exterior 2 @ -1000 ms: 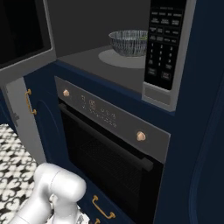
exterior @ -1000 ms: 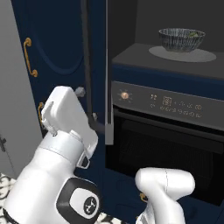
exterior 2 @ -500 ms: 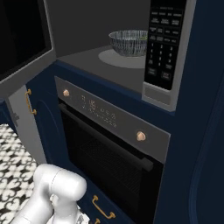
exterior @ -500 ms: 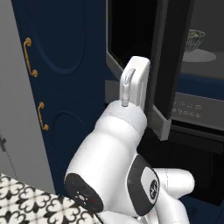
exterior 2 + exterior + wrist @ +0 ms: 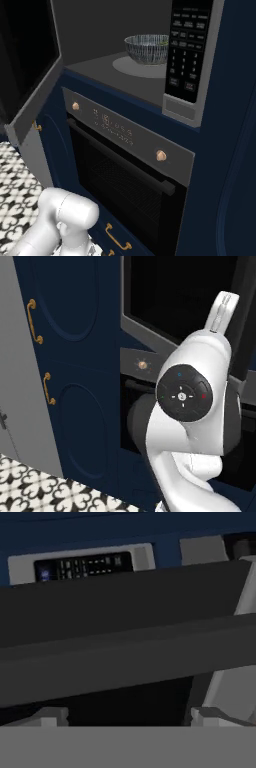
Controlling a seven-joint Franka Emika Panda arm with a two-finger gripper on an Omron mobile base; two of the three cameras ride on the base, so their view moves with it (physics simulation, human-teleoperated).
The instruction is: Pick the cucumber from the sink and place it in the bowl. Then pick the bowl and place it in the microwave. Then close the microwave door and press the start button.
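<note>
The microwave (image 5: 150, 80) stands open, and the bowl (image 5: 147, 48) sits on its pale turntable plate. The cucumber is hidden and the sink is out of view. The microwave door (image 5: 30, 65) hangs out to the left. Its black glass and grey frame (image 5: 150, 301) cross the top of the left base view. My wrist (image 5: 220, 311) is raised against that door. In the hand view my gripper (image 5: 127, 719) is open and holds nothing. The door's dark edge (image 5: 125, 652) lies close ahead, with the button panel (image 5: 82, 564) beyond it.
An oven (image 5: 125, 165) with copper knobs and a bar handle sits below the microwave. Blue cabinet doors (image 5: 75, 381) with gold handles and a grey panel (image 5: 15, 381) are on the left. Patterned floor tiles (image 5: 30, 491) lie below.
My arm has swung up and to the right, across the left base view. There the door has turned from edge-on to showing its wide glass face, now covering the bowl.
</note>
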